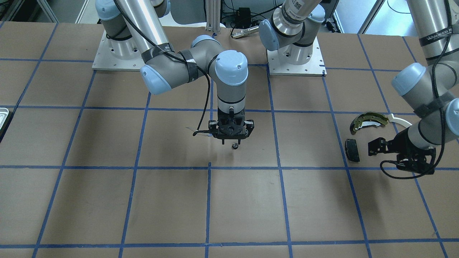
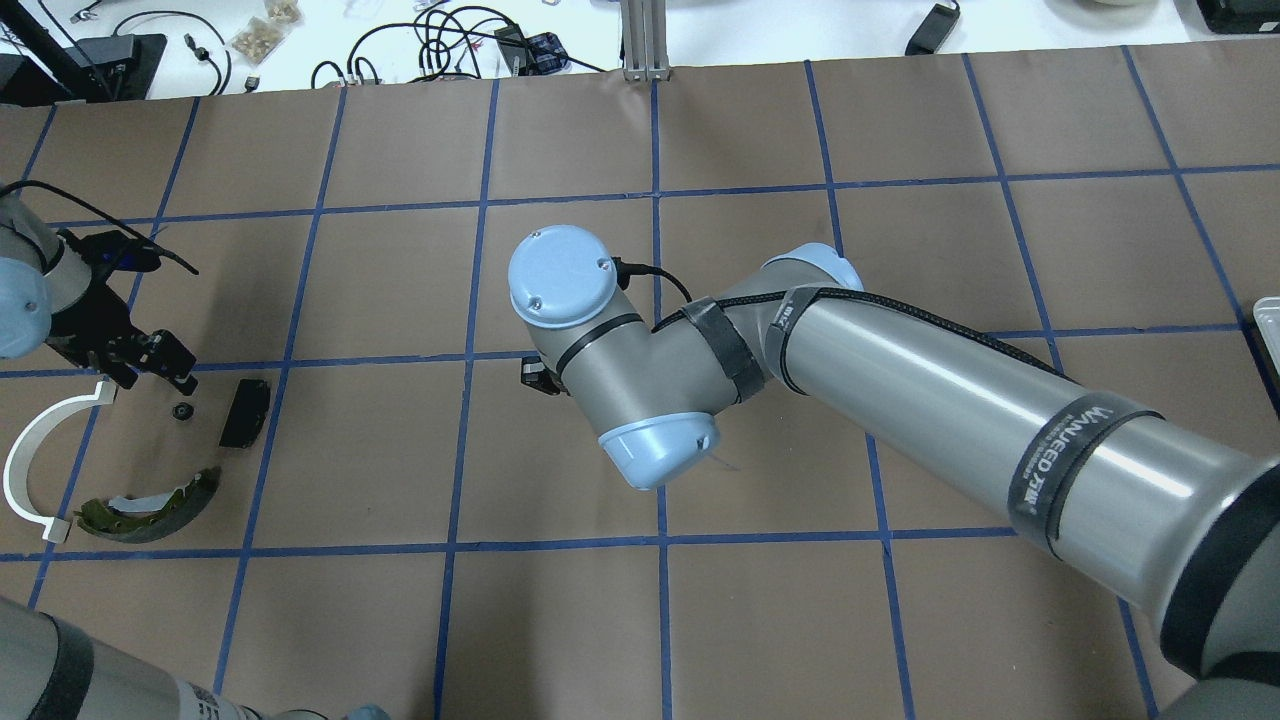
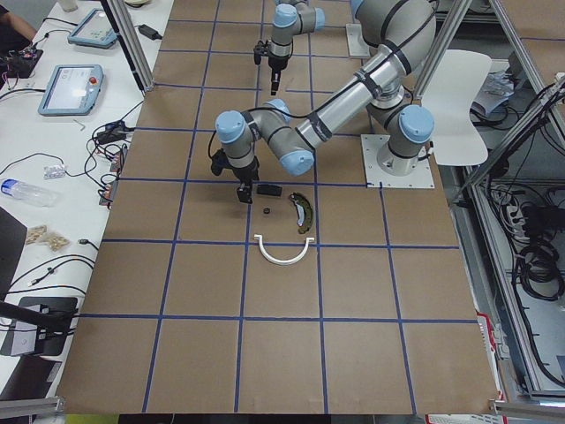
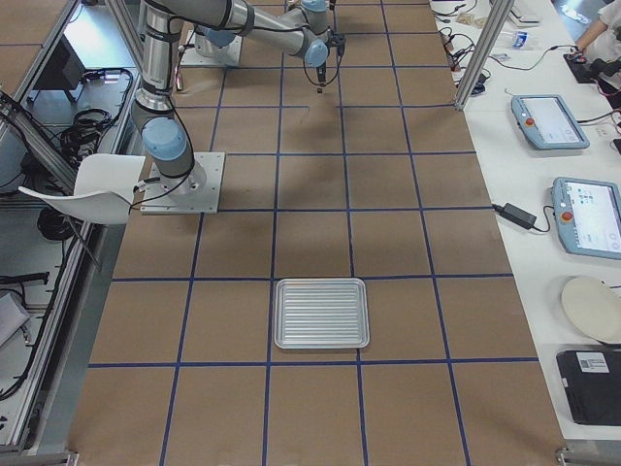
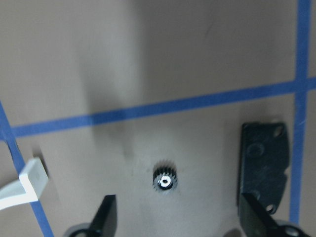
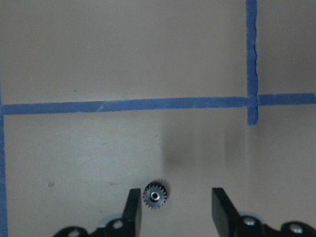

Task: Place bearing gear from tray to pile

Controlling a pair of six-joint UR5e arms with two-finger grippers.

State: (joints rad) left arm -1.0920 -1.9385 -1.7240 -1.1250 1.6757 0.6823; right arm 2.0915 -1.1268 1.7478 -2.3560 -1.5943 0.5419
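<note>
1. The right gripper hangs over the middle of the table, well away from every edge. Its fingers are apart and hold nothing.
2. A small gear lies flat on the paper between those fingers, just beside one of them and off-centre.
3. The left gripper is spread wide too. It hovers over a second gear in the pile near the table's left end, between a black block and a white arc.
4. The tray sits near the right end, well apart from both gears.
5. The gear looks like stiff, light metal — tiny, so likely to skid or tip when nudged. The best hold is probably across the toothed rim, with the fingers centred on it and low to the paper.
</note>
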